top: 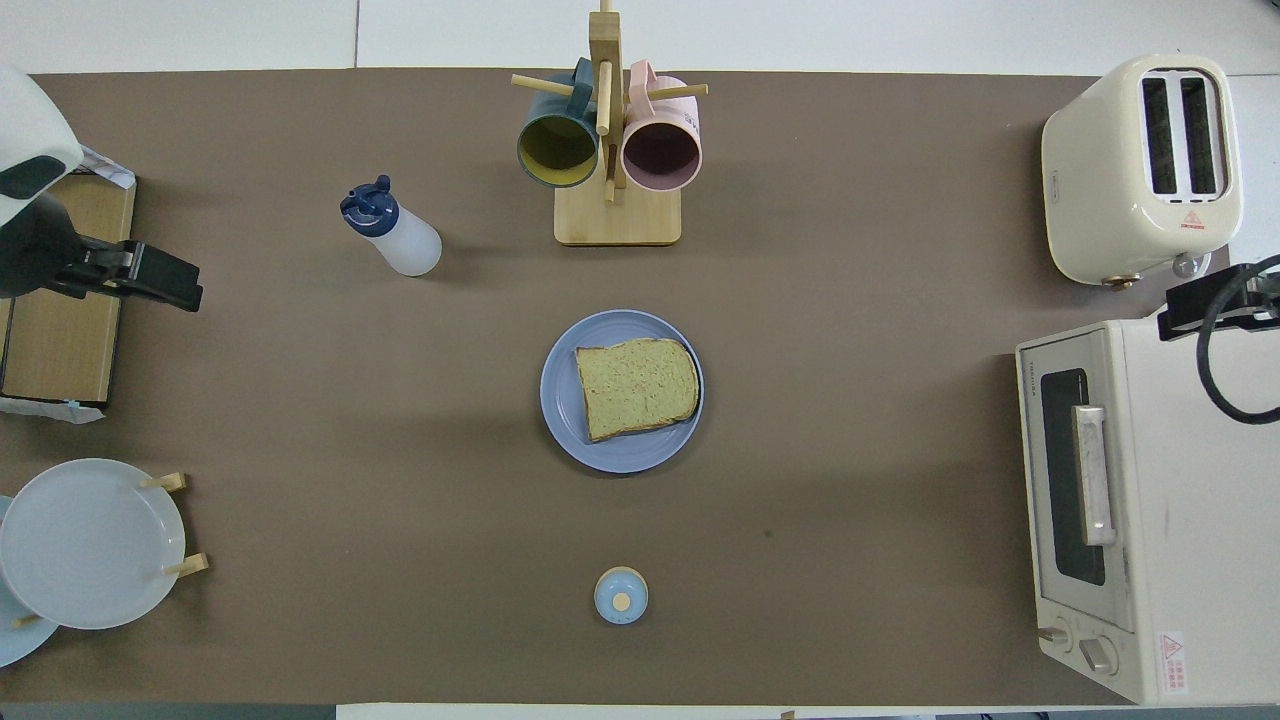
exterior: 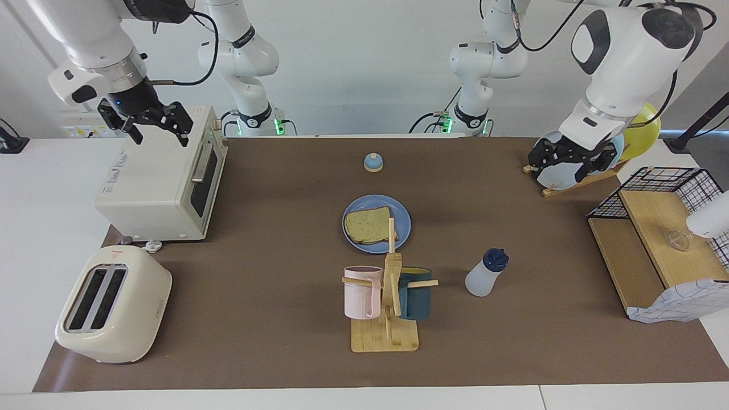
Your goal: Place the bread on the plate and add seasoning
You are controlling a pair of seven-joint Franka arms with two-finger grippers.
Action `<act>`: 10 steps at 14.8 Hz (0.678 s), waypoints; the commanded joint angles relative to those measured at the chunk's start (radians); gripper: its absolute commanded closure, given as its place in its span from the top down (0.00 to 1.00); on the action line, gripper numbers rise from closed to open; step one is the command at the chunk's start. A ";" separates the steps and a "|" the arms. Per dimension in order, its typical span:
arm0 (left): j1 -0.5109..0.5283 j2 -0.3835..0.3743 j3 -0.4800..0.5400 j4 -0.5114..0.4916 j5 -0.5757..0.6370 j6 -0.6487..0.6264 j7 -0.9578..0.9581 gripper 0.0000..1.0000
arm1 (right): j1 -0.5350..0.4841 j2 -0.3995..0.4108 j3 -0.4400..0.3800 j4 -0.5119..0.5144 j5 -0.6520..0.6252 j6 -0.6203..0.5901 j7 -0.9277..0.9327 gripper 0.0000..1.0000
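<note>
The bread (exterior: 368,226) (top: 636,388) lies flat on the blue plate (exterior: 402,216) (top: 558,402) at the middle of the table. The seasoning (exterior: 485,274) (top: 393,234), a whitish bottle with a navy cap, stands upright beside the mug tree, toward the left arm's end, with nothing touching it. My left gripper (exterior: 569,166) (top: 152,279) hangs open and empty, raised near the wire shelf and well clear of the bottle. Over the toaster oven, my right gripper (exterior: 160,136) waits, open and empty.
A wooden mug tree (exterior: 390,296) holds a pink and a dark teal mug. A small bell (exterior: 373,162) sits nearer the robots than the plate. The toaster oven (exterior: 162,182) and toaster (exterior: 114,304) stand at the right arm's end; the plate rack (exterior: 575,185) and wire shelf (exterior: 660,239) at the left arm's.
</note>
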 commanded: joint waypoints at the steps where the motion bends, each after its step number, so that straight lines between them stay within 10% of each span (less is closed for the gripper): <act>1: 0.007 -0.016 0.005 0.034 -0.005 -0.099 0.010 1.00 | -0.010 -0.013 0.004 -0.017 0.000 0.009 -0.025 1.00; 10: 0.140 -0.162 -0.112 -0.168 -0.005 0.028 0.004 1.00 | -0.010 -0.011 0.004 -0.017 0.000 0.009 -0.025 1.00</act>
